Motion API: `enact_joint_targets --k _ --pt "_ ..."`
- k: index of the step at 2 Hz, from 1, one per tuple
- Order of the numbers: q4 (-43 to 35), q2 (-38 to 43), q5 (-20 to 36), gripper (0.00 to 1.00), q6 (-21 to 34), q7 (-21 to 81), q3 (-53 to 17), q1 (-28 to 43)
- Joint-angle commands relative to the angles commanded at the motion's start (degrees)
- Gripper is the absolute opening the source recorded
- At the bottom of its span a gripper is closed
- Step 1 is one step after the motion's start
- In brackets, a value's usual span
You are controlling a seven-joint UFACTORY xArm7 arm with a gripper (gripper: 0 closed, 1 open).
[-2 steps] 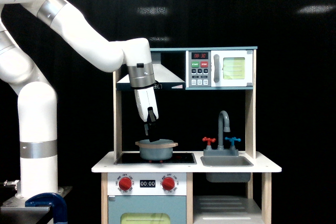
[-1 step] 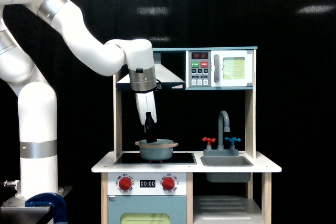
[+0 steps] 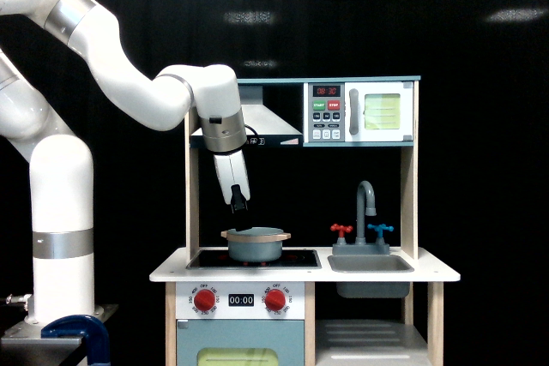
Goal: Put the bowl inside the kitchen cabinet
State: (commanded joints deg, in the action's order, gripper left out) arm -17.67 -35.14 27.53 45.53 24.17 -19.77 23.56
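Bowl (image 3: 255,244) sits upright on the stovetop (image 3: 300,257), tabs left-right; gripper (image 3: 238,206) above, grip state unclear.

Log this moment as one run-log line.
gripper: above bowl, not touching, state unclear | round blue-grey bowl with tan wooden rim: on stove | pale-wood doorless kitchen cabinet: no bowl inside

Bowl (image 3: 255,244) sits, seemingly flat, on stovetop (image 3: 206,258).

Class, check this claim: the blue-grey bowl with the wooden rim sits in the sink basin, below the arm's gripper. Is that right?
Not quite. The exterior view shows the bowl sitting on the stovetop, not in the sink basin, which lies further toward the exterior view's right. It is indeed below the gripper.
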Motion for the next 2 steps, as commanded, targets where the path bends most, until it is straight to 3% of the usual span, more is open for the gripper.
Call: enact_joint_targets --k 1,2 --pt "-4.04 6.78 4.56 1.00 5.22 16.10 -10.53 5.43" --pt "-4.75 8.84 7.98 1.00 4.76 18.01 -12.04 6.95"
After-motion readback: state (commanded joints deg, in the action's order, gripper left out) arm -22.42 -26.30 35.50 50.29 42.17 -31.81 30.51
